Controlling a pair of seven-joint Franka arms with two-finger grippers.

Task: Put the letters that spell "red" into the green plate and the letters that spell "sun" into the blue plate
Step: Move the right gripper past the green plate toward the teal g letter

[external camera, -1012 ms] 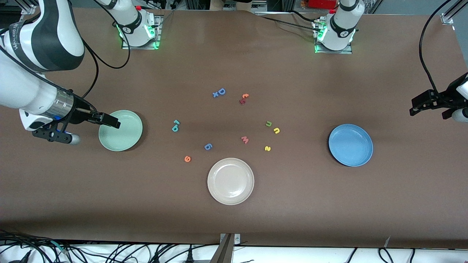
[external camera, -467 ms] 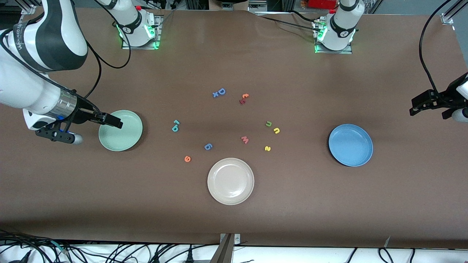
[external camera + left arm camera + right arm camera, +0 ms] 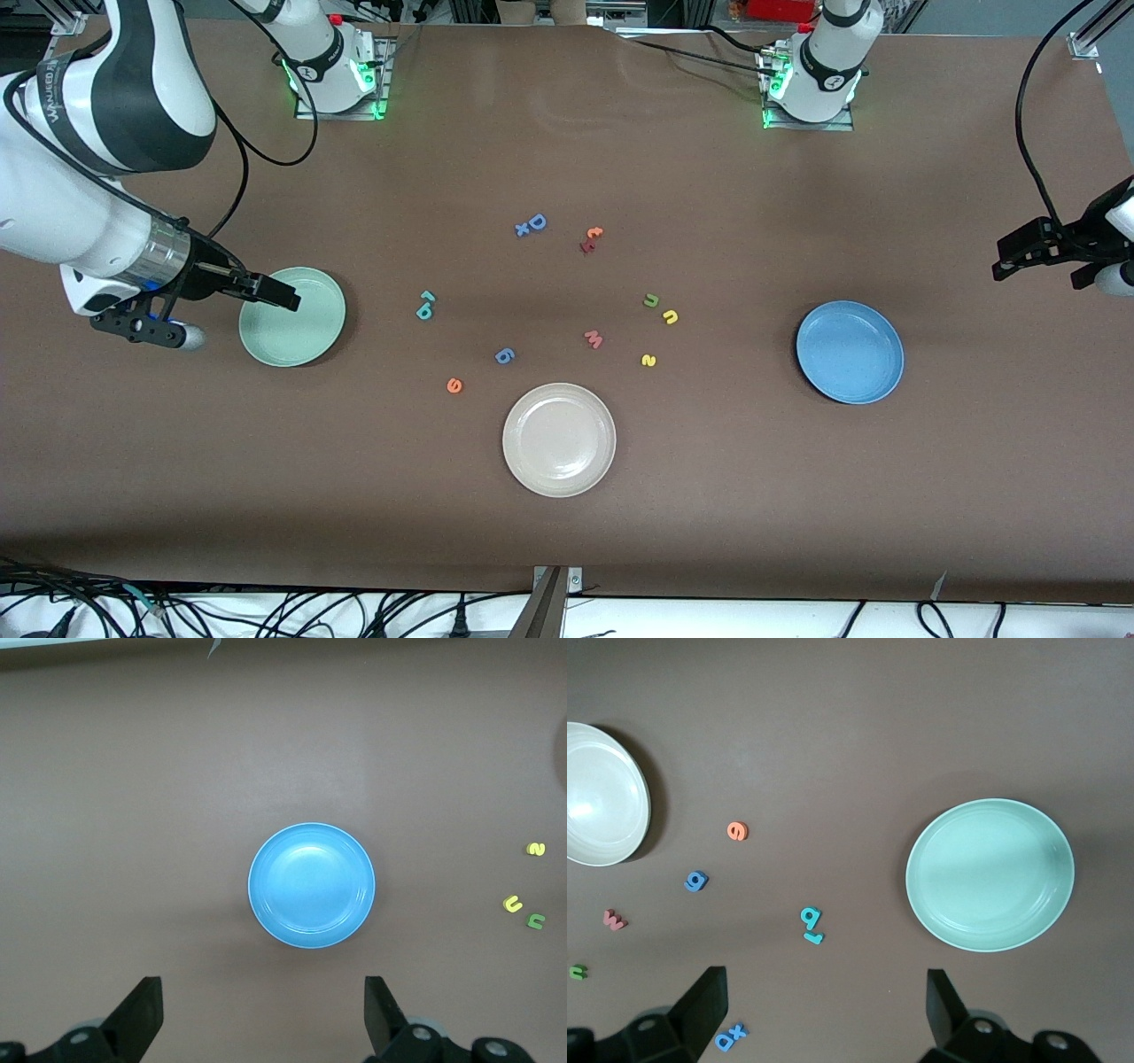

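The green plate [image 3: 292,317] lies at the right arm's end of the table, the blue plate [image 3: 850,352] at the left arm's end. Between them lie the teal r [image 3: 429,296] and teal d [image 3: 423,311], the orange e [image 3: 454,385], the dark green arch letter [image 3: 651,300], the yellow arch letter [image 3: 671,316] and the yellow s [image 3: 648,360]. My right gripper [image 3: 270,294] hangs open and empty over the green plate's rim [image 3: 990,873]. My left gripper [image 3: 1036,266] waits open and empty, high up by the blue plate [image 3: 312,885].
A cream-white plate [image 3: 559,439] sits nearest the front camera, mid-table. Other loose letters: a blue round one [image 3: 504,356], a pink w [image 3: 594,338], a blue D with an x [image 3: 537,221], and an orange and red pair [image 3: 592,233].
The right arm has shifted slightly, its gripper still over the green plate's rim. The left arm and all letters are unmoved.
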